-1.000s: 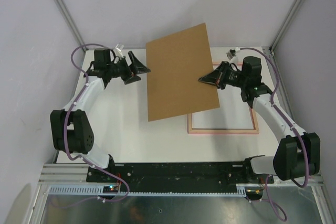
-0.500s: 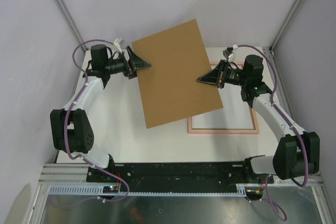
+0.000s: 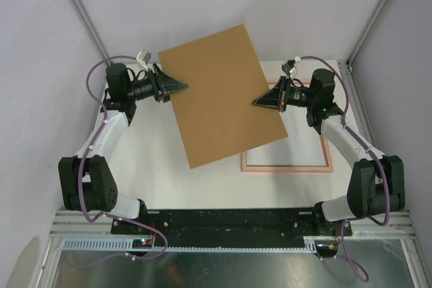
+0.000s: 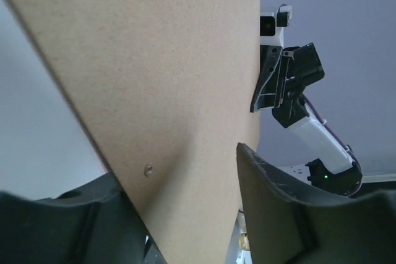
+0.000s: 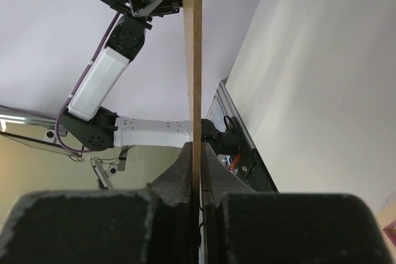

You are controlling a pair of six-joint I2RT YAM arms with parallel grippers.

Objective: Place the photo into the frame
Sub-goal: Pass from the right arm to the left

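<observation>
A plain brown backing board (image 3: 219,92) hangs tilted above the table. My right gripper (image 3: 260,102) is shut on its right edge, and the right wrist view shows the thin board (image 5: 193,41) pinched between the fingers (image 5: 213,171). My left gripper (image 3: 181,85) straddles the board's left edge, still open. In the left wrist view the board (image 4: 154,60) lies against one finger, with a gap to the other finger (image 4: 272,202). The pink frame (image 3: 287,168) lies flat on the table, its far part hidden under the board. The photo's printed face is hidden. I cannot tell whether the white area inside the frame is the photo.
The white table (image 3: 155,160) is walled by pale panels on three sides, with metal posts (image 3: 81,11) in the back corners. The arm bases sit on a black rail (image 3: 229,220) at the near edge.
The board has swung left in the right gripper. The left gripper has moved onto the board's left edge and its jaws have narrowed around it.
</observation>
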